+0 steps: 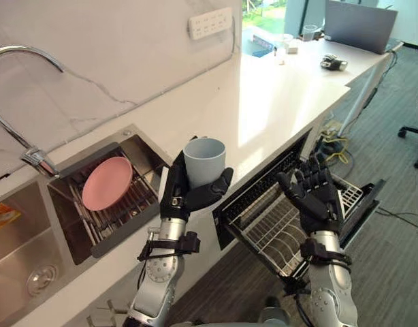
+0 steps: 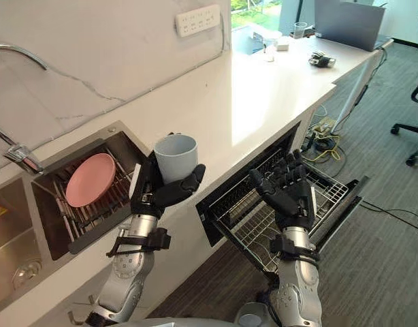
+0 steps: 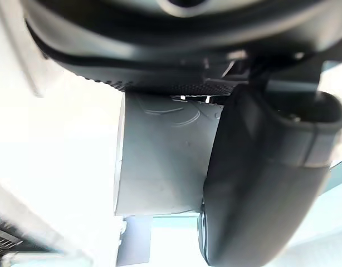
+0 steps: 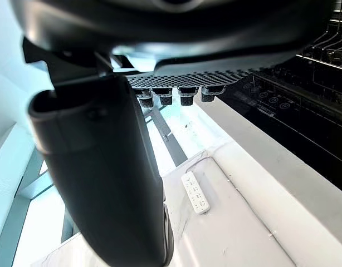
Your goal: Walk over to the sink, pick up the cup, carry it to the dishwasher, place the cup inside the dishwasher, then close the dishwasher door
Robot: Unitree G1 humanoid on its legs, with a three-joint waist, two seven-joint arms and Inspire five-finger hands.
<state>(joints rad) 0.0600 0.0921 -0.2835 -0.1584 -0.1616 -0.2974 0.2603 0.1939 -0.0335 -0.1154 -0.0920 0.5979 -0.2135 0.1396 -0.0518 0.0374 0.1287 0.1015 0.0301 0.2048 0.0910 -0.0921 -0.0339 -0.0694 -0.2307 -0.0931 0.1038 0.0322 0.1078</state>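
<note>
Cup (image 1: 204, 160), upright at frame centre, is clamped in the left hand (image 1: 187, 197), between the pink plate (image 1: 107, 182) in the sink (image 1: 144, 155) at left and the open dishwasher (image 1: 263, 180) at lower right. The left wrist view shows the thumb (image 3: 260, 189) pressed along its wall; the right hand (image 1: 316, 197) stands raised, fingers spread, above the rack (image 1: 274, 235).

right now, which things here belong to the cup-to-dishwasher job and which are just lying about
Job:
cup, held in left hand
dishwasher rack, pulled out
right hand, open near it

Lying about:
pink plate in sink
faucet
power strip
laptop
</note>
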